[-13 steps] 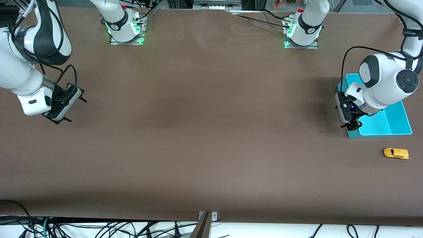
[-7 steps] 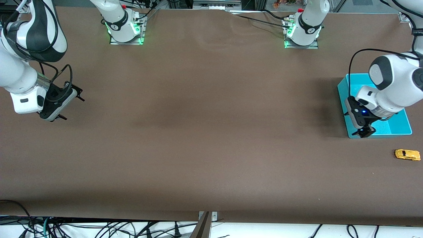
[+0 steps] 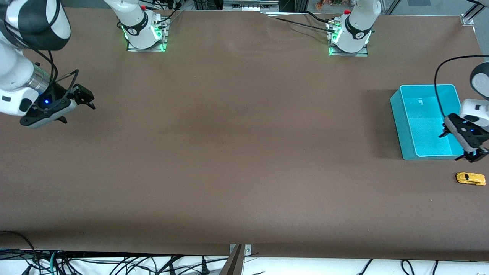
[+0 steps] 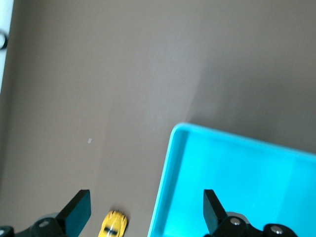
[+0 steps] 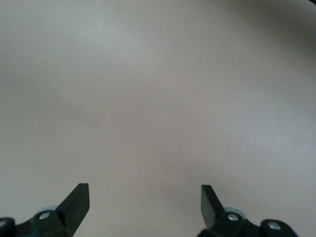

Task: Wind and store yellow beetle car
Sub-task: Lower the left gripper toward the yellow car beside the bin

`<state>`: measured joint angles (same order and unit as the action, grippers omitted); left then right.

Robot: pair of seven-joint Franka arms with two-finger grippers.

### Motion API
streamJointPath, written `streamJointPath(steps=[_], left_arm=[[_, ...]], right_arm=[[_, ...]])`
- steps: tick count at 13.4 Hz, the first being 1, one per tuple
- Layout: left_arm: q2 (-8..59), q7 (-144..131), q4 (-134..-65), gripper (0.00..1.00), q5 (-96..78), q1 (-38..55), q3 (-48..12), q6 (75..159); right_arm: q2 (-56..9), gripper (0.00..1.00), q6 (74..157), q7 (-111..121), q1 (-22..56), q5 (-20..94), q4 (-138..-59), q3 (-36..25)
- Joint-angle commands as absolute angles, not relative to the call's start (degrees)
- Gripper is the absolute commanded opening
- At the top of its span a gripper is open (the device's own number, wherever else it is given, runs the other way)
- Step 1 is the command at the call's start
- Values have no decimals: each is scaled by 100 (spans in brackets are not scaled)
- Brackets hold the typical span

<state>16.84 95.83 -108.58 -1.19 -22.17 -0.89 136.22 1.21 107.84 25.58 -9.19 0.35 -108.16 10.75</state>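
brown table (image 3: 244, 152), turquoise bin (image 3: 400, 118), cables (image 3: 114, 265)

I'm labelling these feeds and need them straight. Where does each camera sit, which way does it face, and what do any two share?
Front view: high across the table, facing both arm bases; shows the left gripper over the bin's corner, right gripper waiting, jaws open.
Left wrist view: on the left wrist, looking down past its own fingertips at the bin and yellow car.
Right wrist view: on the right wrist, looking down past its own fingertips at bare table.
Front and left wrist views share car and bin.
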Motion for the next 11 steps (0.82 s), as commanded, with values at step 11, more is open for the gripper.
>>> streamJointPath(steps=[11], left_arm=[[3699, 10862, -8316, 100, -403, -3331, -167, 13579]], right_arm=[[281, 100, 9694, 1125, -817, 61, -10134, 1099]])
